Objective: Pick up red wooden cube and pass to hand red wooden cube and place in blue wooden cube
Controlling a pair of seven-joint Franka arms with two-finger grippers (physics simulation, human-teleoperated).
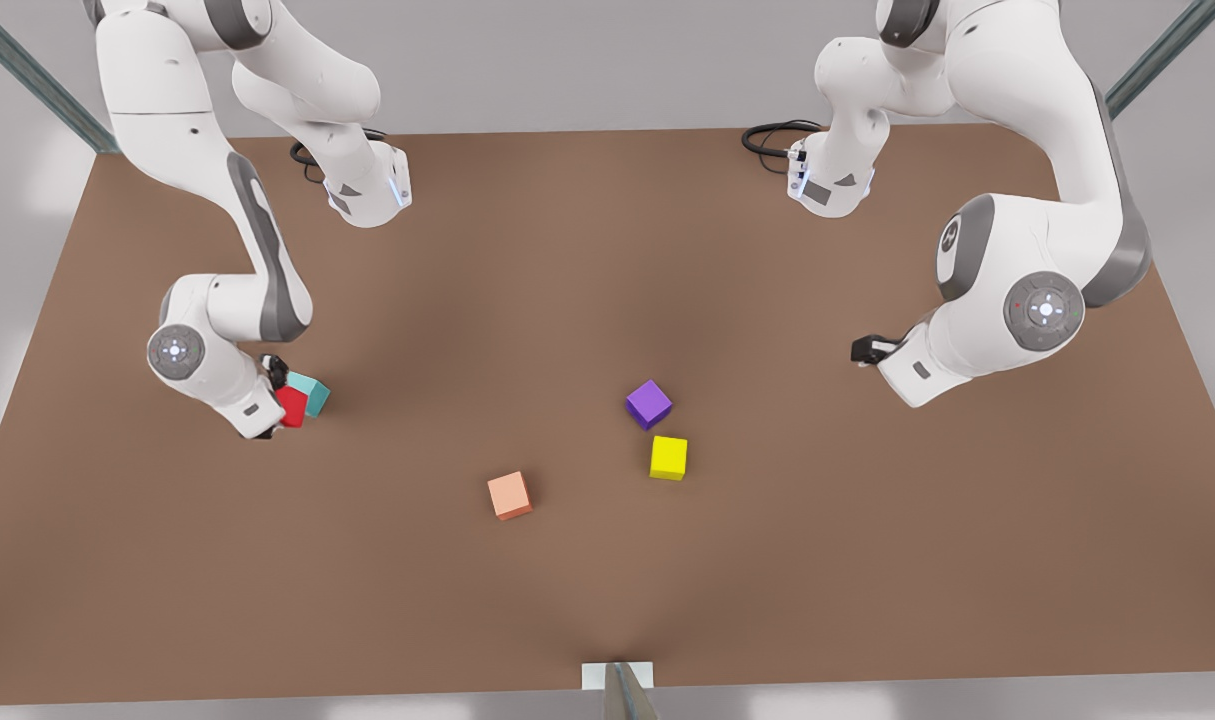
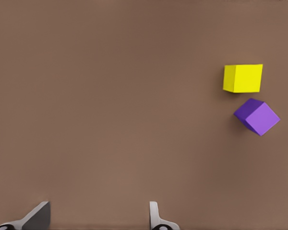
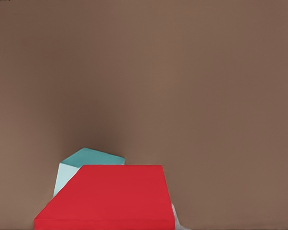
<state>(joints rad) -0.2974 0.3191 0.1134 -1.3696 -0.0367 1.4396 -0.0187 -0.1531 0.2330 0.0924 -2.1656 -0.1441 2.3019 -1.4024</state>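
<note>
Right now the red cube [image 1: 291,407] sits at the tip of the right end effector [image 1: 275,375], far over on the front view's left of the surface [image 1: 567,250]. In the right wrist view the red cube [image 3: 110,196] is tight up against the camera. So I read that end effector as clamped on it, though the fingers themselves are mostly hidden.

The blue cube [image 1: 312,393] is just behind the red one and looks to be touching or nearly touching it. In the right wrist view, part of the blue cube [image 3: 89,157] pokes out beyond the red one's far edge. I can't tell whether red is resting on blue or just beside it.

The left end effector [image 1: 864,350] waits on the front view's right, well apart from both. In the left wrist view, the left end effector [image 2: 98,211] has its fingers spread with nothing between them.

Handling, as a judgement:
- **Material:** small wooden block, light, rigid, not fragile.
- **Faces:** flat and smooth, so it could slip or twist if pinched off-centre.
- **Grip:** take two opposite flat faces, centred, never the corners.
- **Placing:** a block the same size as its base leaves little margin, so line the faces up square and release low.

The purple cube [image 1: 649,404], yellow cube [image 1: 668,457] and salmon cube [image 1: 509,495] sit mid-surface, out of the way.
</note>
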